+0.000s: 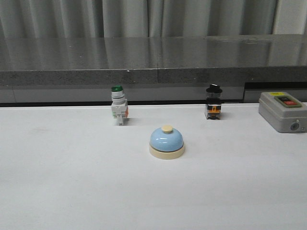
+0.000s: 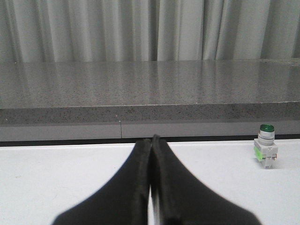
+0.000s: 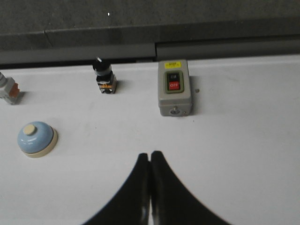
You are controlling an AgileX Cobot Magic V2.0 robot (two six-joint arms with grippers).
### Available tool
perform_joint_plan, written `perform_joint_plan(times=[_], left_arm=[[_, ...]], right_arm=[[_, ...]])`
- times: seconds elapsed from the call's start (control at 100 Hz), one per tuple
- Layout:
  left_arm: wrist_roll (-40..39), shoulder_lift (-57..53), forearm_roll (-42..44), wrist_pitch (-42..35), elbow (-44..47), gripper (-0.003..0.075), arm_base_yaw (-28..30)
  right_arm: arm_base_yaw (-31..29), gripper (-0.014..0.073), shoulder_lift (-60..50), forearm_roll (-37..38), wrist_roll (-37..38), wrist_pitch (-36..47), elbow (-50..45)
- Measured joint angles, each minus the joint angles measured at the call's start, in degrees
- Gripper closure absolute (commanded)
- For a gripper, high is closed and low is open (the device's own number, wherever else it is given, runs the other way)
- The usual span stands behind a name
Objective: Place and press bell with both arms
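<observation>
I'm seeing the bell (image 1: 166, 142) sitting upright on the bench (image 1: 72, 182): glossy light-blue dome, cream base, cream button. Left claw (image 2: 151, 140) and right claw (image 3: 149, 154) are pinching closed, gripping nothing.

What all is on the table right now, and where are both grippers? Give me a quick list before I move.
bell: one, light-blue dome with cream base and button, upright at the table's middle, touching nothing.
green-capped switch: one, white body, behind the bell to its left, near the table's back edge.
black-capped switch: one, black with an orange mark, behind the bell to its right.
on/off switch box: one, grey with a black and a red button, far right of the table.
table: one, white.
ledge: one, dark grey speckled, behind the table.
curtain: grey, at the back.
left gripper: black, fingers shut, holding nothing.
right gripper: black, fingers shut, holding nothing, short of the bell.
</observation>
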State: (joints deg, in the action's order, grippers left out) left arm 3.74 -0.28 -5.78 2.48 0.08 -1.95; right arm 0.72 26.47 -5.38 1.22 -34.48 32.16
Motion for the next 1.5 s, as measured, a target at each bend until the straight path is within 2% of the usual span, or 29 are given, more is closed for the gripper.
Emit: perform_joint_plan(times=[0.43,0.56,0.66,0.98,1.5], left_arm=[[0.0,0.0,0.0,0.0,0.0,0.0741,0.0],[0.0,0.0,0.0,0.0,0.0,0.0741,0.0],[0.0,0.0,0.0,-0.1,0.0,0.0741,0.0],[0.0,0.0,0.0,-0.1,0.0,0.0741,0.0],[0.0,0.0,0.0,-0.1,0.0,0.0741,0.0]], right_arm=[[0.0,0.0653,-21.7,-0.1,0.1,8.2,-14.2],[0.0,0.0653,-26.6,2.9,0.1,13.1,-18.9],[0.0,0.0653,-27.1,5.4,0.1,17.2,-21.9],[0.0,0.0653,-27.1,5.8,0.1,36.1,-32.7],[0.0,0.0653,-27.1,6.6,0.1,38.9,-33.7]])
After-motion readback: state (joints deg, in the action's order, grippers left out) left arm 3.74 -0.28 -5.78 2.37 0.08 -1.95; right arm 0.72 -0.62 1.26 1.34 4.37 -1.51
